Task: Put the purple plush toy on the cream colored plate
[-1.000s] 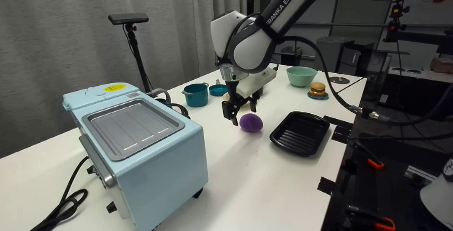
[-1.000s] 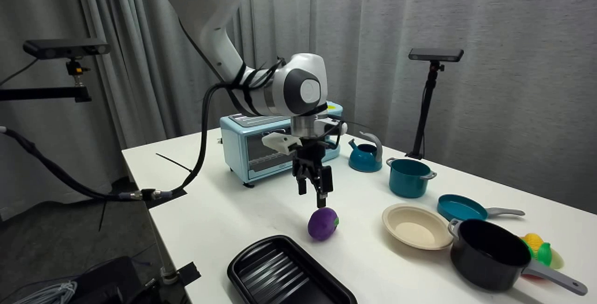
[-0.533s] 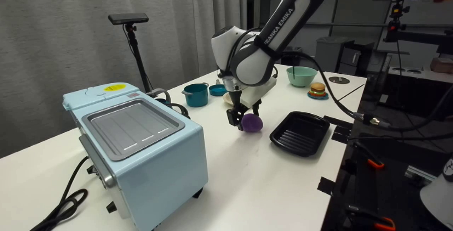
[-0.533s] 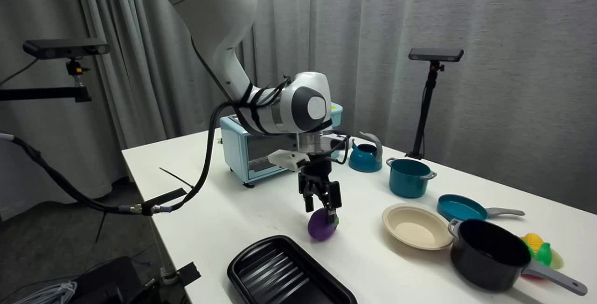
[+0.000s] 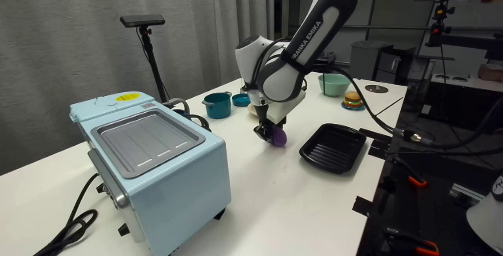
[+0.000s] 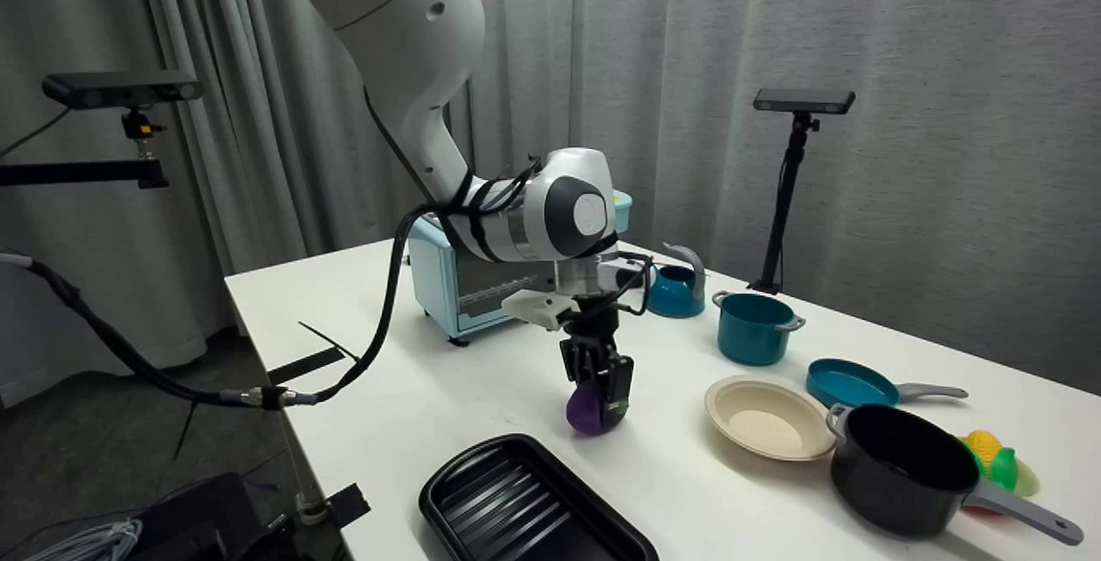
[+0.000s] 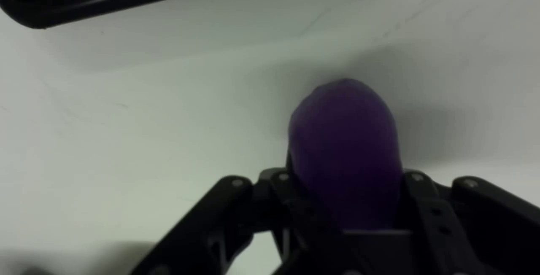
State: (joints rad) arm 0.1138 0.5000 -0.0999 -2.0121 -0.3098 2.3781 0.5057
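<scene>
The toy (image 7: 346,133), right of centre in the wrist view, is pinched from both sides by the pincer (image 7: 347,176) — presumably for carrying to the plate (image 6: 764,430), seen lower right in an exterior view.

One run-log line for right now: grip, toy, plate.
gripper: closed on purple plush eggplant | lift: cannot tell | cream colored plate: beside black saucepan | placement: not yet done

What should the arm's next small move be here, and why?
Probably a short lift straight up: the claw looks shut on the purple plush toy from both sides, with the toy at or near the table, while the cream colored plate lies apart, so gaining height first seems sensible.
</scene>
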